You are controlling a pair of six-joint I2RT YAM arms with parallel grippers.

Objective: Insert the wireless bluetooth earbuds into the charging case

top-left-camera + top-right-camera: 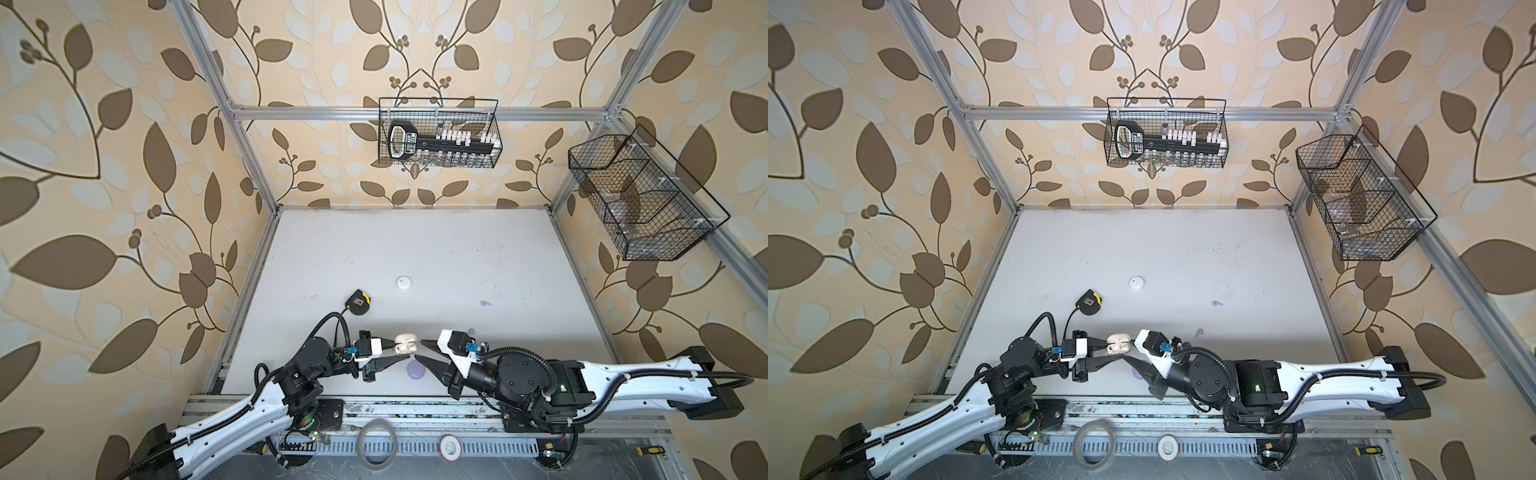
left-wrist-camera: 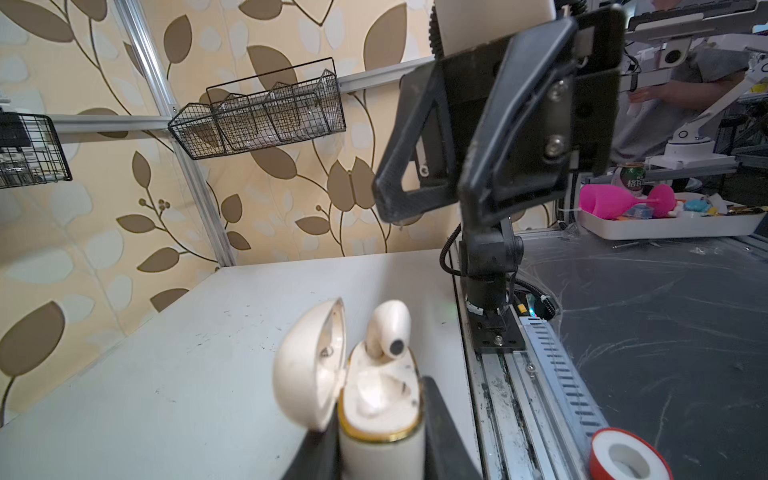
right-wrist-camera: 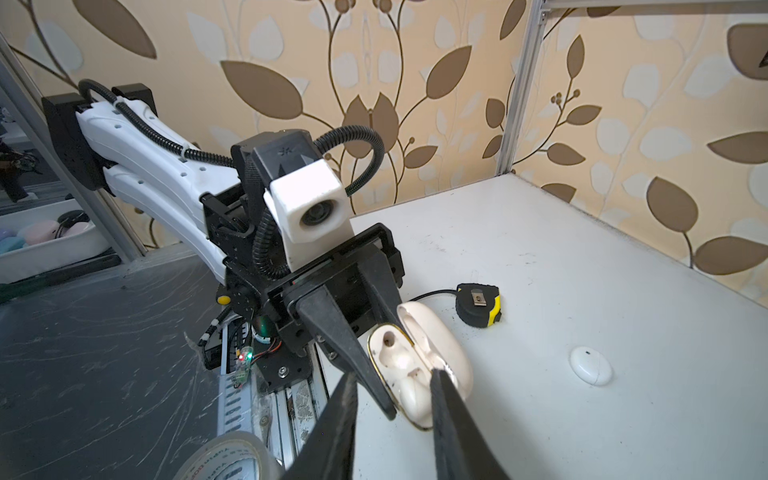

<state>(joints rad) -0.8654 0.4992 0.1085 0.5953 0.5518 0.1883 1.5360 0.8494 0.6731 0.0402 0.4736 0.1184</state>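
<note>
Cream earbud (image 2: 390, 328) protrudes from open case (image 2: 380, 453)

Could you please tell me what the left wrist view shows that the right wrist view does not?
Only the left wrist view: the right gripper, jaws apart, a divided wire basket, a red-and-white tape roll. Only the right wrist view: a tape measure, a white round disc, the left wrist camera. Both: the open cream charging case in the jaws of the left gripper; its earbud is clear only from the left wrist.
</note>
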